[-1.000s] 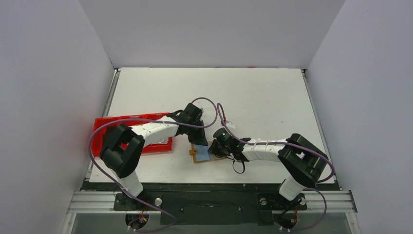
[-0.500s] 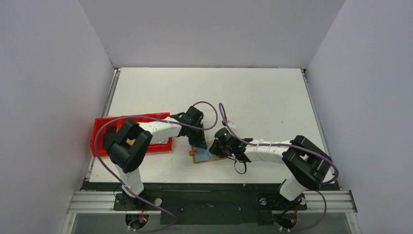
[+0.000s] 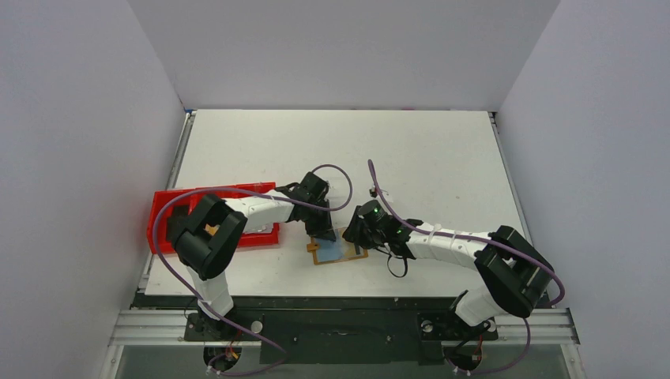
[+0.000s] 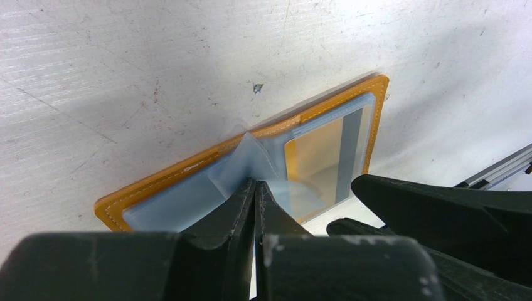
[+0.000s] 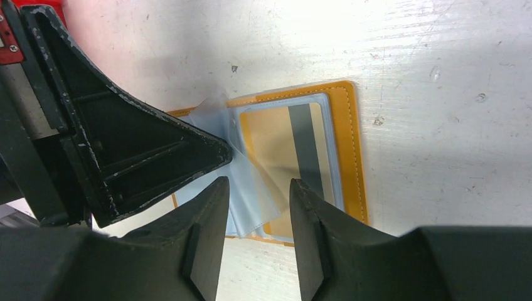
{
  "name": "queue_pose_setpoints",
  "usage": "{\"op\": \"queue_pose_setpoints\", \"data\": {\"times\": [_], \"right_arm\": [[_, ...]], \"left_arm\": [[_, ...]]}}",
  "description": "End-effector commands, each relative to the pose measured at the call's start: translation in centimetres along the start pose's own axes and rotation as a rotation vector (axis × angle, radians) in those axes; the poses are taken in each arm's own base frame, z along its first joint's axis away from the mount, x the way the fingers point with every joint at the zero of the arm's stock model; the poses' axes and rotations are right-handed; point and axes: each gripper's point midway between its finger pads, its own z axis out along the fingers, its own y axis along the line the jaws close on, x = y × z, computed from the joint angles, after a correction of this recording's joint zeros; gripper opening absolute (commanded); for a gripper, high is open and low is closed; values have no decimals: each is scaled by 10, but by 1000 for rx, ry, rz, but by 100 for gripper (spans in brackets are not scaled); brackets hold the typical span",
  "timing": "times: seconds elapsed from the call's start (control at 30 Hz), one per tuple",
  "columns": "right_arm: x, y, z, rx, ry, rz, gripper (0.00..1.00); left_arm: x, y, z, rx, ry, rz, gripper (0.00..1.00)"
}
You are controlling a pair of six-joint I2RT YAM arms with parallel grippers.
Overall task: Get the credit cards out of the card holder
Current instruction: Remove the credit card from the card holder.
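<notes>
The tan card holder (image 3: 318, 256) lies open on the table between the arms, with pale blue clear sleeves inside. It also shows in the left wrist view (image 4: 188, 168) and the right wrist view (image 5: 350, 144). A card (image 5: 282, 141) with a grey stripe sits in the right pocket, and shows through the sleeve in the left wrist view (image 4: 320, 157). My left gripper (image 4: 255, 183) is shut on a raised fold of the clear sleeve (image 4: 248, 153). My right gripper (image 5: 258, 185) is open, its jaws either side of a loose sleeve flap (image 5: 254, 188) at the holder's near edge.
A red compartmented tray (image 3: 170, 207) stands at the left table edge under the left arm. My left gripper (image 5: 144, 150) and my right gripper are close together over the holder. Purple cables loop above both wrists.
My right arm has shifted right and its gripper has drawn back a little, showing more of the grey-striped card. My left arm lowered a little, its gripper staying at the holder.
</notes>
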Motion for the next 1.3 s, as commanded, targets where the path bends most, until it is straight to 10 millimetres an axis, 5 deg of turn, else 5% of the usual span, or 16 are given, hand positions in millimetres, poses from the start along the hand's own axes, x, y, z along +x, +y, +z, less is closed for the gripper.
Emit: {"op": "queue_pose_setpoints", "data": {"times": [0.0, 0.53, 0.9, 1.27], "right_arm": [[-3, 2, -3, -26, -2, -7, 39], [11, 8, 10, -81, 60, 11, 42], [13, -14, 6, 6, 54, -18, 40], [30, -8, 7, -24, 102, -23, 21]], "left_arm": [[-4, 17, 5, -44, -25, 15, 0], [-2, 17, 6, -27, -15, 24, 0], [0, 19, 8, -26, -9, 25, 0], [-3, 13, 6, -12, -12, 30, 0]]}}
